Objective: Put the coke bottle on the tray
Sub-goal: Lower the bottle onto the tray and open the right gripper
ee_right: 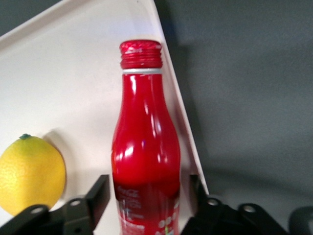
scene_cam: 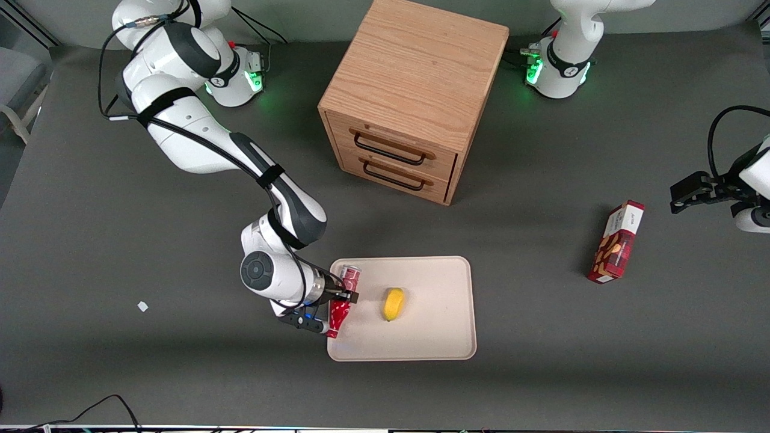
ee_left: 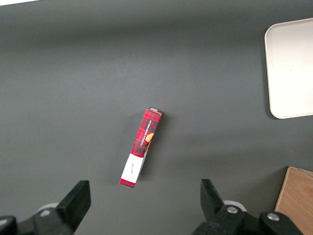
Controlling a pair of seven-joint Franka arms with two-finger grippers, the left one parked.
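I see my tool (scene_cam: 344,296) releasing the coke bottle (scene_cam: 343,300) low on its body, at the tray (scene_cam: 421,349) edge toward the working arm's end. A lemon (scene_cam: 394,304) lies on the tray beside the bottle. Farther from the camera than the tray stands the wooden cabinet (scene_cam: 415,90) on the bench (scene_cam: 120,361).

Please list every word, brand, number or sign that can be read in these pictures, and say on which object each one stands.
None can be read with certainty.
Coke bottle, between the gripper's opening fingers at the tray edge: white script near its base, too small to read.
Red snack box toward the parked arm's end: white label and print on its side, blurred.
Lemon and drawer cabinet: no text.
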